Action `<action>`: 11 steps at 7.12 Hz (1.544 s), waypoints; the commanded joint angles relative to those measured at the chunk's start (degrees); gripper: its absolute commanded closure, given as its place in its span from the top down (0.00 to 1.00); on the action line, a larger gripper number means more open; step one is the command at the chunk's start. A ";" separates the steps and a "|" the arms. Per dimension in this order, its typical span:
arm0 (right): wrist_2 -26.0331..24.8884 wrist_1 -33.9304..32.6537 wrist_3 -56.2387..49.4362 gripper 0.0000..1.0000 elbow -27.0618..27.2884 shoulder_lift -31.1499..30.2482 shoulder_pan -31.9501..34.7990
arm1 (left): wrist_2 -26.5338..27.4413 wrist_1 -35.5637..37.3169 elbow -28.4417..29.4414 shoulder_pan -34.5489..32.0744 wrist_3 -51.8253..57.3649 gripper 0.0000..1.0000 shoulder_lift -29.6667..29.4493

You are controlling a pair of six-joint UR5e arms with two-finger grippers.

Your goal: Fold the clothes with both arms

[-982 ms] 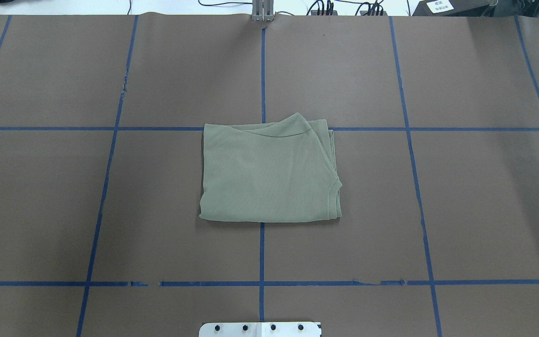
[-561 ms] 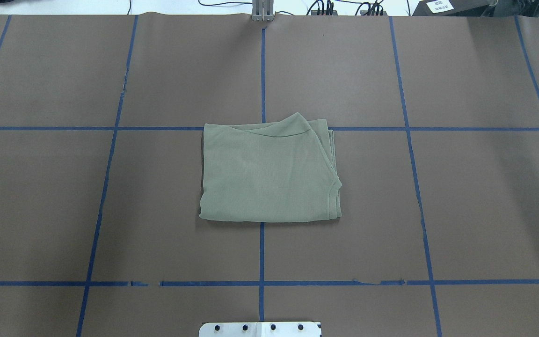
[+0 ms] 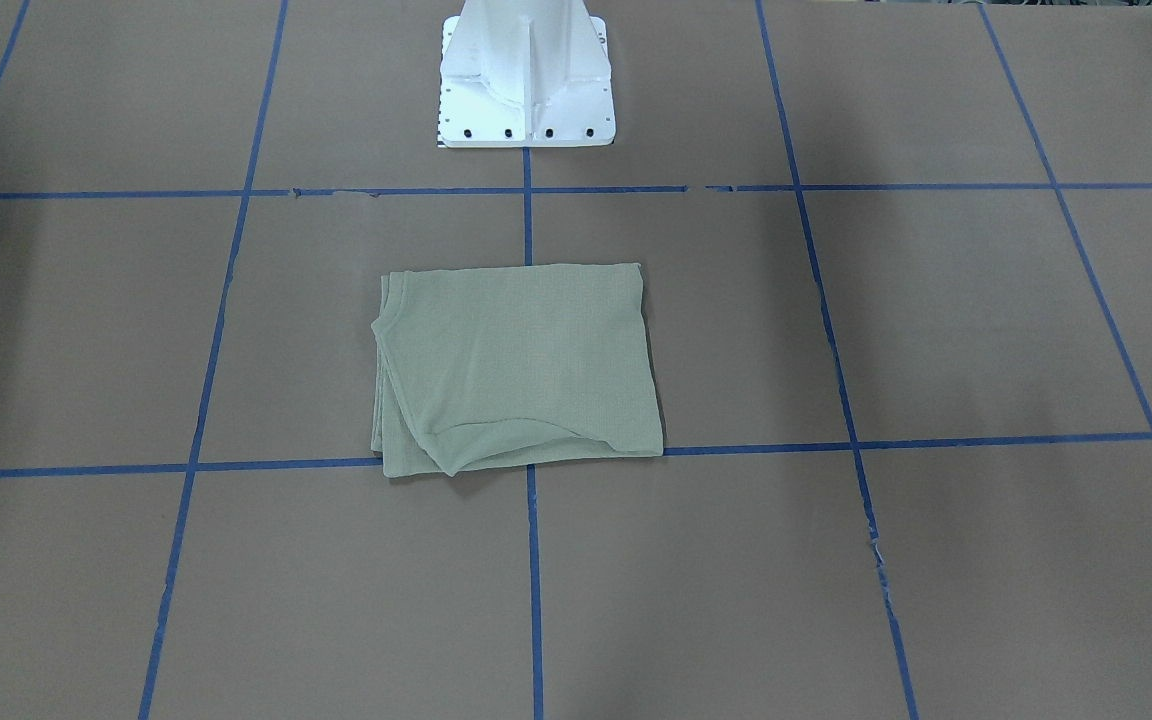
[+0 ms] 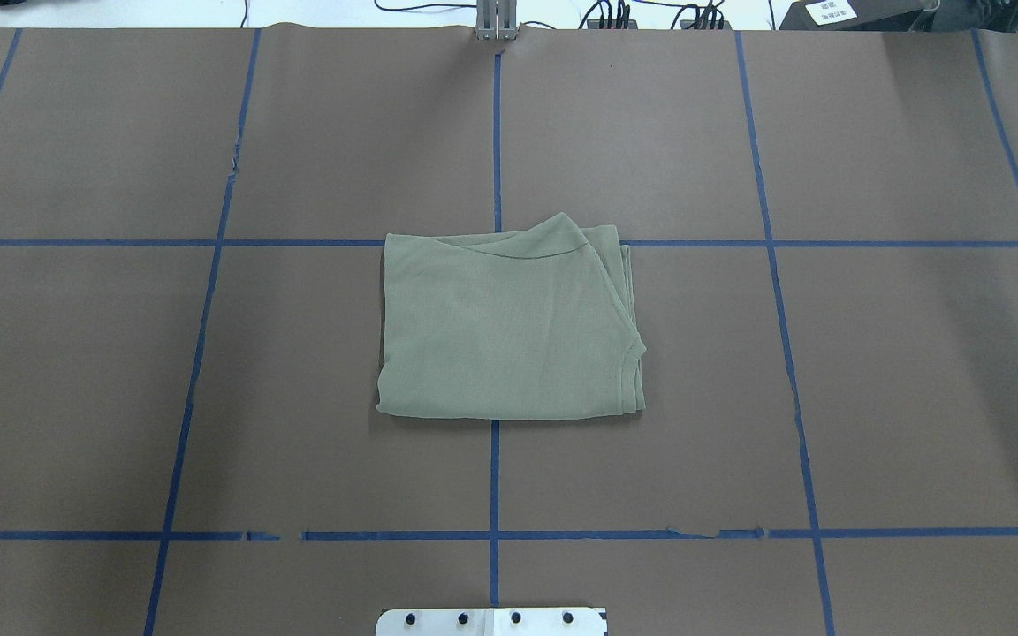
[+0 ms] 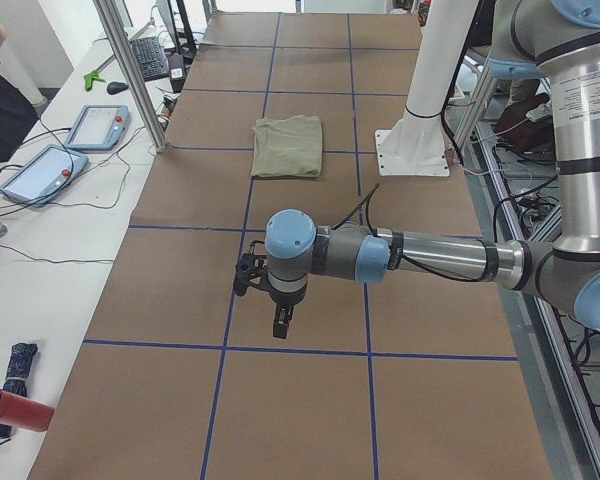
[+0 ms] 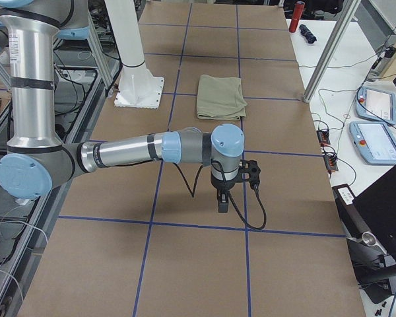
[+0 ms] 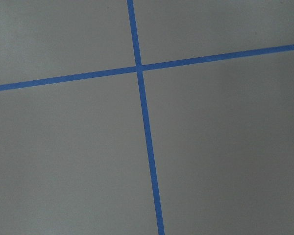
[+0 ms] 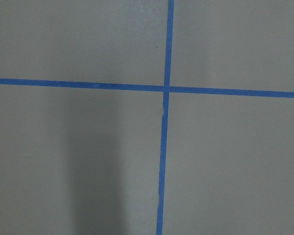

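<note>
Sage-green shirt (image 4: 509,327) lies folded in a neat rectangle at the middle of the tabletop (image 4: 871,397). Left pincer (image 5: 280,322) and right pincer (image 6: 222,201) hang near opposite tabletop ends; whether open or closed, I cannot tell. Folding looks finished, so leave the bundle alone.

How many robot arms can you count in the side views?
2. The left arm stretches over the table in the exterior left view; the right arm does so in the exterior right view. Both are clear of the shirt.
</note>
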 commanded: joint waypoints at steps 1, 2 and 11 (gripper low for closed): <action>0.13 -0.07 0.02 1.00 -0.06 -0.22 0.00 | -0.06 -0.22 0.23 0.04 0.36 1.00 0.19; 0.04 0.02 0.02 1.00 -0.06 -0.22 0.00 | 0.20 -0.13 0.41 -0.05 1.59 1.00 0.54; -0.40 0.10 0.02 1.00 0.20 -0.22 -0.09 | 0.03 0.04 -0.47 -0.14 4.50 1.00 1.95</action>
